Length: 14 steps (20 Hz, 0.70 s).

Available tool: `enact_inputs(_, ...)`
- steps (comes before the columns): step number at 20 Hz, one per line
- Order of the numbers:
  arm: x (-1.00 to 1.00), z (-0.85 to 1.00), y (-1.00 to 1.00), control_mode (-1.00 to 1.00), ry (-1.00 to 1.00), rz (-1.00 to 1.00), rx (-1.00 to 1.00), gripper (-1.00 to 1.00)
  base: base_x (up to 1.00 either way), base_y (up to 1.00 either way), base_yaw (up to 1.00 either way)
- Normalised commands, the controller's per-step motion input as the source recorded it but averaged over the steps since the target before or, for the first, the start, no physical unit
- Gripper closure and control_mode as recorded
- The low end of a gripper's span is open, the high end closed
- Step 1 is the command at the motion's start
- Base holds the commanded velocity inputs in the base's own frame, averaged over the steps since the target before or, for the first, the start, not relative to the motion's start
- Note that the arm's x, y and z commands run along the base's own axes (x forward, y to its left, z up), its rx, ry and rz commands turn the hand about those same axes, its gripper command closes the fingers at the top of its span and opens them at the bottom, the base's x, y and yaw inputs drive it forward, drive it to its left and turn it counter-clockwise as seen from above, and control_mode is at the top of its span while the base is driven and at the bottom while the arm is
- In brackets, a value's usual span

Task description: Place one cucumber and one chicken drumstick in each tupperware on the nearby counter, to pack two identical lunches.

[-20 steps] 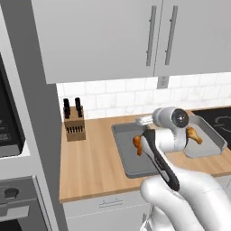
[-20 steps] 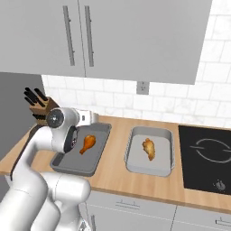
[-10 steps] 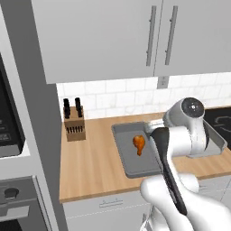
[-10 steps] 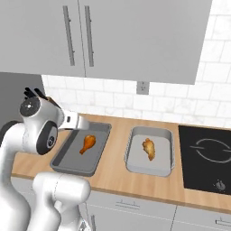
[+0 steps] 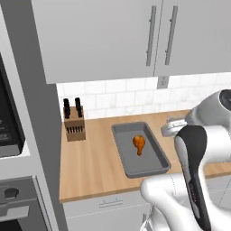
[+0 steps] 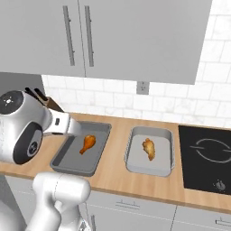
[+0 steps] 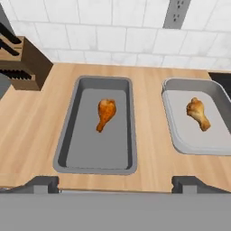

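Knife block (image 5: 74, 124) by the tiled wall, black hob (image 6: 208, 155), wall socket (image 6: 143, 87), white upper cabinets (image 5: 135, 40).

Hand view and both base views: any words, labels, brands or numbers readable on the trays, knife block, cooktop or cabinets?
No readable text anywhere.
Cooktop: thin ring markings and a small knob, no lettering.
Robot joint cap: a small mark, too blurred to read.
Tupperware trays and knife block: plain.
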Motion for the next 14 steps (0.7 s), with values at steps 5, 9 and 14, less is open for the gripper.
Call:
enact_inputs(5, -0.98, 0.42, 0.0, -1.0, -0.18, 0.06, 0.02, -1.0, 0.0, 0.0, 0.0)
enact_inputs(9, 0.0, 0.0, 0.0, 1.0, 0.0, 0.0, 0.0, -1.0, -1.0, 0.11, 0.08)
enact_inputs(14, 0.0, 0.0, 0.0, 1.0, 0.0, 0.0, 0.0, -1.0, -1.0, 0.3, 0.06)
